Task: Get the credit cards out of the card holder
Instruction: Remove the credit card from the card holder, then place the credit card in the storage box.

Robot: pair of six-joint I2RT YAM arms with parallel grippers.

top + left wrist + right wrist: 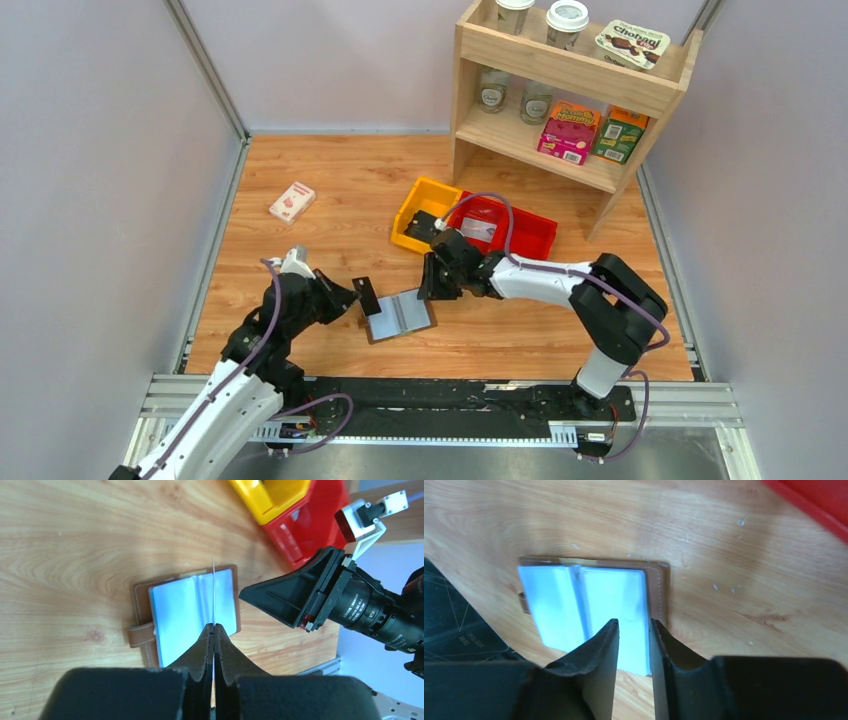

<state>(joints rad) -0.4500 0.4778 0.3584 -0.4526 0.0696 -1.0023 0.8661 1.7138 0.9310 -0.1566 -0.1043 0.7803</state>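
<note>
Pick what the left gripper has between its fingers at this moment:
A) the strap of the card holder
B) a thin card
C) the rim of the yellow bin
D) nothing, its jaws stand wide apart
B: the left gripper is shut on a thin card, which shows only as an edge-on sliver in its own wrist view. The card holder lies open on the table beyond it.

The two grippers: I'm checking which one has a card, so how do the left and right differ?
The left gripper is shut on a thin card, seen edge-on; the right gripper has its jaws slightly apart with nothing between them. The left gripper is at the left edge of the card holder, the right gripper at its right edge. Both point at the holder, which lies open and flat.
</note>
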